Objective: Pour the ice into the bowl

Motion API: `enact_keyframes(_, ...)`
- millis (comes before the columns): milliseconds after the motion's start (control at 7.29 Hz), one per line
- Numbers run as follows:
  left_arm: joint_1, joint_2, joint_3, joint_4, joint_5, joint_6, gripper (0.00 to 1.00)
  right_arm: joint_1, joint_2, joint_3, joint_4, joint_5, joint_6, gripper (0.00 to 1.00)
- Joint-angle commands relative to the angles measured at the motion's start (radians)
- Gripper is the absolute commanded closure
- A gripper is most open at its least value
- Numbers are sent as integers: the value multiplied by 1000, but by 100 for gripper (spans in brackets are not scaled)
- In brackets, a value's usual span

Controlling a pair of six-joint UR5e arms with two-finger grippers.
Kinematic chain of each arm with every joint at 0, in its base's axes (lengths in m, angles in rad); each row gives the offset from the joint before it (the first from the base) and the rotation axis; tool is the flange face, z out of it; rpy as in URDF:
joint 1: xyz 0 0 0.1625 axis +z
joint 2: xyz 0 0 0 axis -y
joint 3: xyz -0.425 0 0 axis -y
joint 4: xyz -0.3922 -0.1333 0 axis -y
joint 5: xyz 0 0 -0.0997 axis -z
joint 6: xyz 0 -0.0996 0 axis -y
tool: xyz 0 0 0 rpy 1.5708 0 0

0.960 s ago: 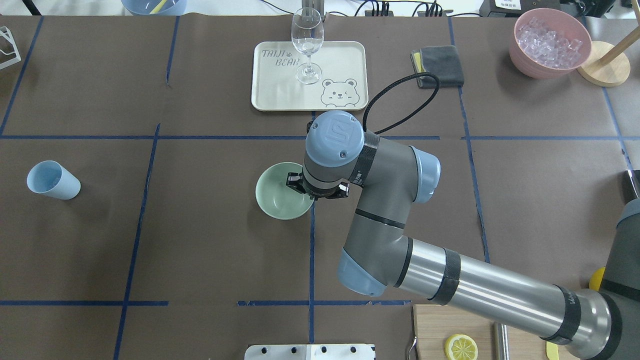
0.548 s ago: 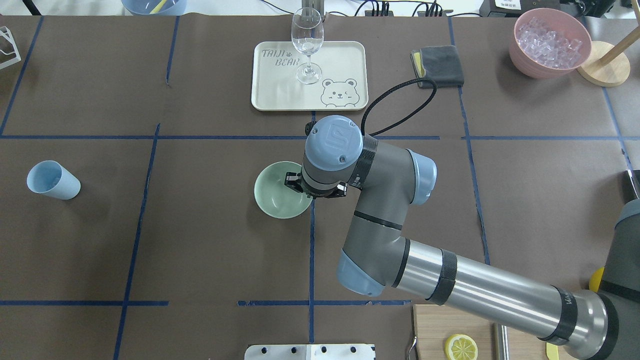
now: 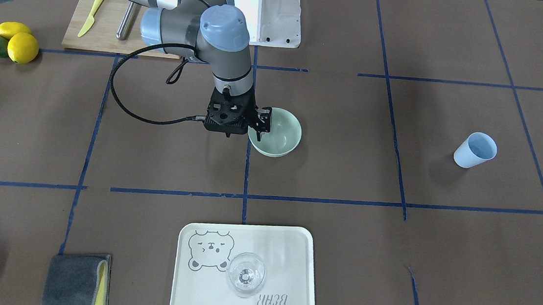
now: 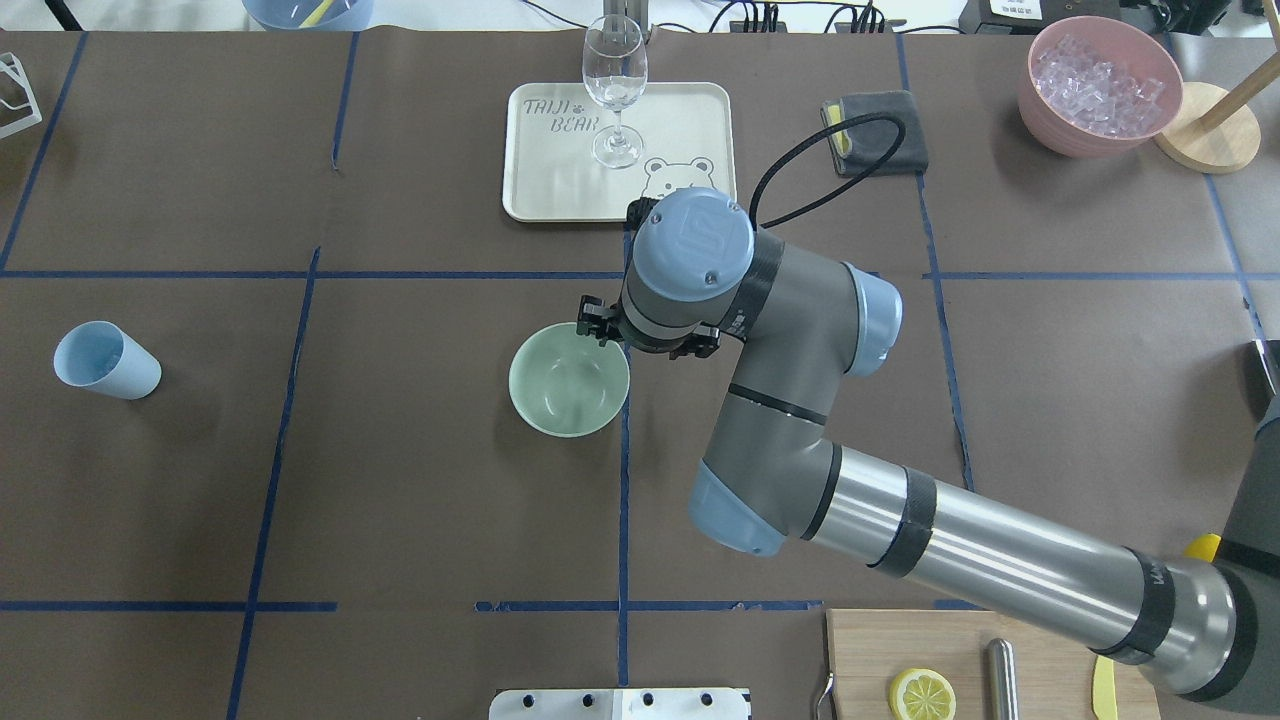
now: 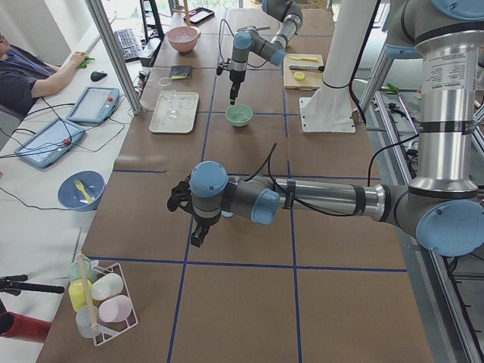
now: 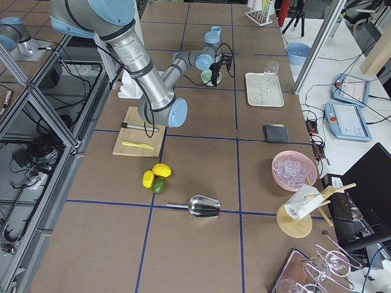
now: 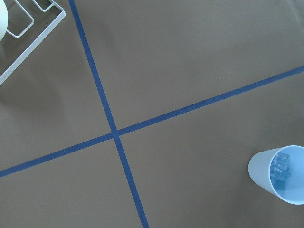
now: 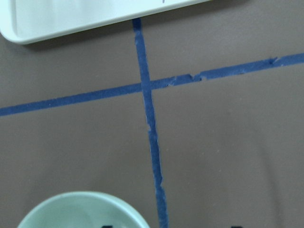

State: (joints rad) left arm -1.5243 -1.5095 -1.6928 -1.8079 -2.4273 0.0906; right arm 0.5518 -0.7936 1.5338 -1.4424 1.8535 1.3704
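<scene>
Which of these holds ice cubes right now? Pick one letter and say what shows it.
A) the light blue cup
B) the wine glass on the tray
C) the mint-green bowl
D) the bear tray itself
A: the left wrist view looks into the blue cup and shows ice, clear cubes, inside it. The green bowl is bare inside and the wine glass looks empty.

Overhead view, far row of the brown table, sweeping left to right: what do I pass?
white wire rack → cream bear tray → grey cloth → pink bowl → round wooden base
</scene>
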Motion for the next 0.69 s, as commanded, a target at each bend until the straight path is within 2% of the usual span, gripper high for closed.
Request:
enact_keyframes(0, 1, -1, 1, 4, 1, 0, 0, 138, -68, 127, -163, 142, -199, 0)
enact_keyframes(274, 7, -14, -4, 4, 1, -8, 0, 303, -272, 294, -261, 212, -543, 0)
enact_keyframes(548, 15, -15, -5, 4, 2, -12, 0, 548, -471, 302, -285, 312, -1093, 0)
